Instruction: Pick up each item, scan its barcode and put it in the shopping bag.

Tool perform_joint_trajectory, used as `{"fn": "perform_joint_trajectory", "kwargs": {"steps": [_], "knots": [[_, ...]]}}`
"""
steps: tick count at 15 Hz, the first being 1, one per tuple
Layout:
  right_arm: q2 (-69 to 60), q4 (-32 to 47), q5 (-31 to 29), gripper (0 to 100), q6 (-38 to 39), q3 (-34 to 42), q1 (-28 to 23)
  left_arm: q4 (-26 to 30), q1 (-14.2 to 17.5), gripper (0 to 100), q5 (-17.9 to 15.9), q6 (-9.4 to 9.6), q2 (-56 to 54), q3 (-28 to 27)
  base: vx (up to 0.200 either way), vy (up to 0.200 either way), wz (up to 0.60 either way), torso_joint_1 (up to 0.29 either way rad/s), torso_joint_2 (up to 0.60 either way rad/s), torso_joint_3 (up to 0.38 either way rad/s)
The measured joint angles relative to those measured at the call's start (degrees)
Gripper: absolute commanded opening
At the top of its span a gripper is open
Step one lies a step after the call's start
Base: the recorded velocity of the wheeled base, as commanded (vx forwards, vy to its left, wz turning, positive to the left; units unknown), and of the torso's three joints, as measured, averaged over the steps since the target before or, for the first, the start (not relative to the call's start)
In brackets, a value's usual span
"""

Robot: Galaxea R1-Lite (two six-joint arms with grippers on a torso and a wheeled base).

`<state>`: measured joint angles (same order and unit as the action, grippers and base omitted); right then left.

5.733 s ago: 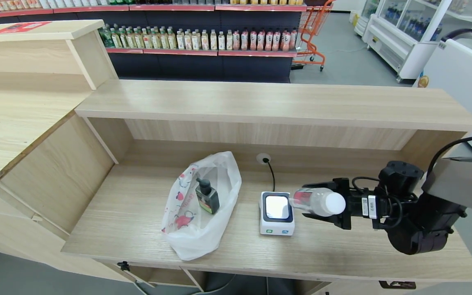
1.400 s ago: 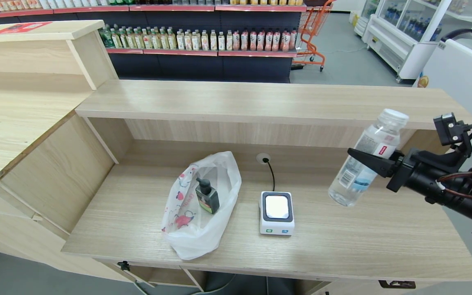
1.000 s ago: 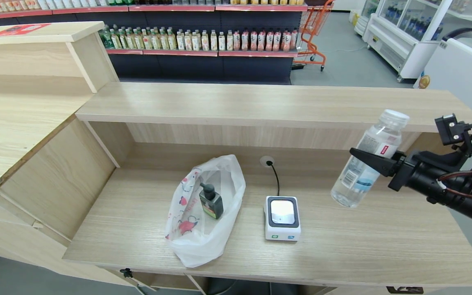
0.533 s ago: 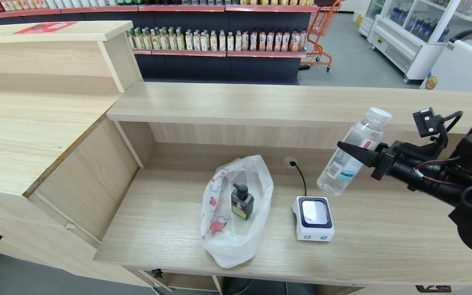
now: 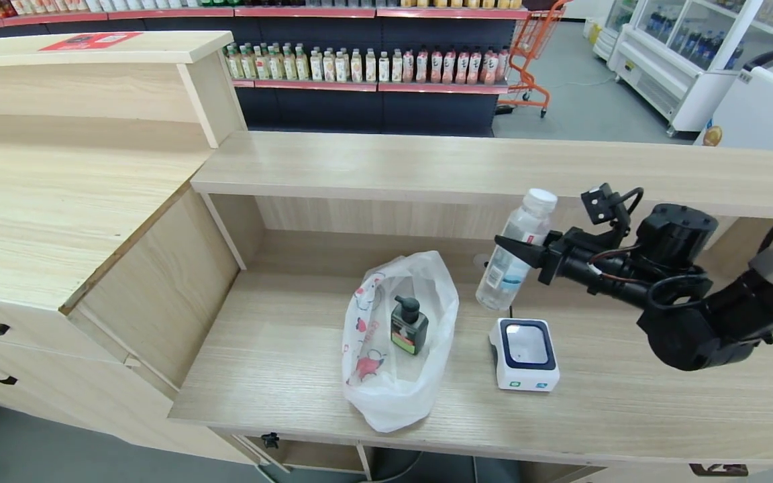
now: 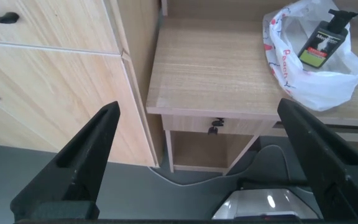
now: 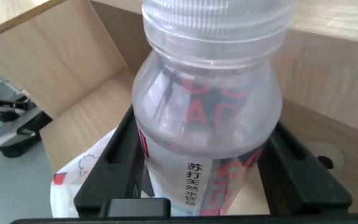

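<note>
Head view: right arm reaches out level over the counter (image 5: pixel 279 362). Right gripper (image 5: pixel 519 249) is clamped on the water bottle (image 5: pixel 504 283), cap tilted back toward the wrist. Scanner (image 5: pixel 526 343) sits below the gripper. Shopping bag (image 5: pixel 386 396) lies lower, past its fingertips, with a pump bottle (image 5: pixel 408 327) inside.
Left wrist view: left gripper (image 6: pixel 199 109) is spread wide and empty, high off the counter's front edge.
Right wrist view: fingers (image 7: pixel 118 158) flank the bottle on both sides.

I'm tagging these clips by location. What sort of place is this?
Most likely a supermarket or convenience store checkout: shelves of bottled drinks line the aisle behind, a barcode scanner and a shopping bag sit on the wooden counter, and an orange trolley stands near glass-fronted chillers.
</note>
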<state>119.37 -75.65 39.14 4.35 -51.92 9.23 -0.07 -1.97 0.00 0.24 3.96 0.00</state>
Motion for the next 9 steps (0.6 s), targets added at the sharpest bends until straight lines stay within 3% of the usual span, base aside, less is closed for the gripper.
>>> {"fn": "perform_joint_trajectory", "kwargs": {"steps": [9], "knots": [[17.07,5.32,-1.44,0,-6.73,-19.80,5.96,0.00,0.05,100,0.00,0.02,0.02,0.00,0.000,0.000,0.00,0.000,0.00,0.000]]}}
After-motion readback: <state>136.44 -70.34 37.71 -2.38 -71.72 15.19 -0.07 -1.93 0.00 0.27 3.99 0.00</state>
